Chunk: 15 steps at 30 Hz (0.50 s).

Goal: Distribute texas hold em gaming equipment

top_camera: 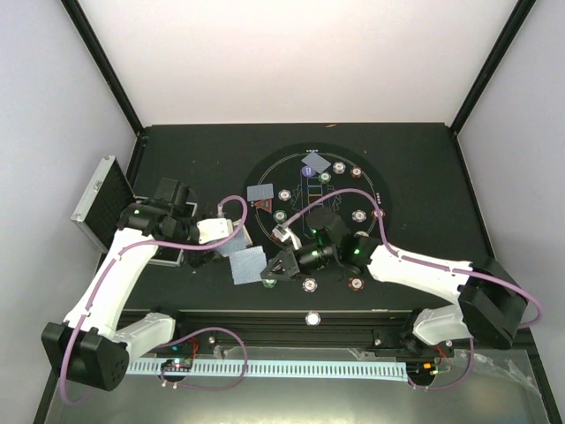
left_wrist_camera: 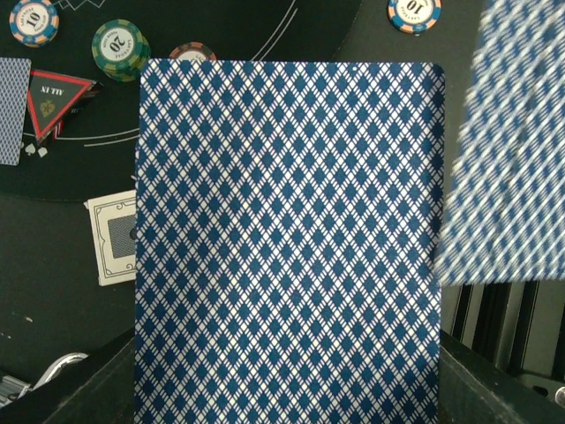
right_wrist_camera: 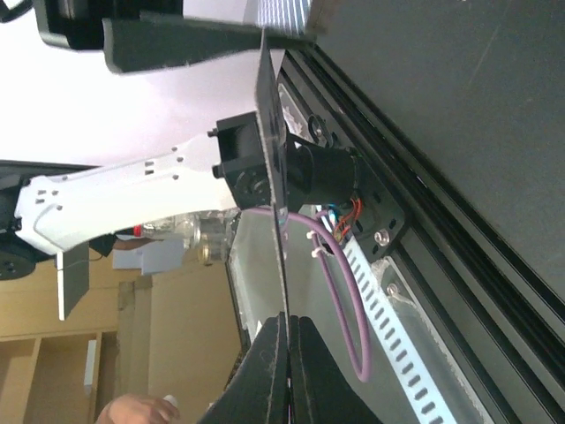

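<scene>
In the top view, a round black felt layout [top_camera: 375, 190] lies on the dark surface. It carries small striped poker chips, among them a green chip [top_camera: 279, 215] and a red-brown chip [top_camera: 360, 215], as well as a flat grey-blue card [top_camera: 259, 192] and a red triangle marker [top_camera: 264, 208]. At the layout's near left edge, the left hand [top_camera: 235, 250] and the right hand [top_camera: 276, 268] each hold a blue diamond-backed playing card [top_camera: 248, 264] raised off the surface. A silver ribbed metal case [top_camera: 99, 201] sits at the left.

In the left wrist view, a blue diamond-backed playing card [left_wrist_camera: 287, 238] fills the frame. Dark shapes flank its lower corners, so the left hand appears to pinch it across its side edges. Whether this is one card or a pack cannot be told. A blurred second card [left_wrist_camera: 508, 150] hangs to its right.

In the right wrist view, the right hand [right_wrist_camera: 287, 325] is narrow, clamped on the second card [right_wrist_camera: 272, 168], which is seen edge-on and held by one end.

The cards are likely light, thin, slick and bendy. A firm pinch on the flat faces near a short edge should hold best, while edge grips risk buckling or slipping.
</scene>
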### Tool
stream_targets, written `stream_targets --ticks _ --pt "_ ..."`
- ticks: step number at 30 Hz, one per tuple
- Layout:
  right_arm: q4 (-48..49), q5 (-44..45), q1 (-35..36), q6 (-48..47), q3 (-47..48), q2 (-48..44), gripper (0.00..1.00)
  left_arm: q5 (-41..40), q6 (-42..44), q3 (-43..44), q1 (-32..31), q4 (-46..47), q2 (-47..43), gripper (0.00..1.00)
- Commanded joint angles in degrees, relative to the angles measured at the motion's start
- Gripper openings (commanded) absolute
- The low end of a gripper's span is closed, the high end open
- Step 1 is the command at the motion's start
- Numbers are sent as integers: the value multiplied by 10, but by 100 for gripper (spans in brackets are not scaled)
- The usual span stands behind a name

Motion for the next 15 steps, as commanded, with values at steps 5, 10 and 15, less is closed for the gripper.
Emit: stream_targets --ticks 5,10,15 --pt "-21 0 5 -34 -60 -40 1 1 -12 43 3 -2 14 2" --pt "-26 0 5 -58 -59 -26 1 3 -12 46 3 -9 14 2" --pt "-31 2 5 -71 -46 2 1 1 -12 47 3 -9 12 2"
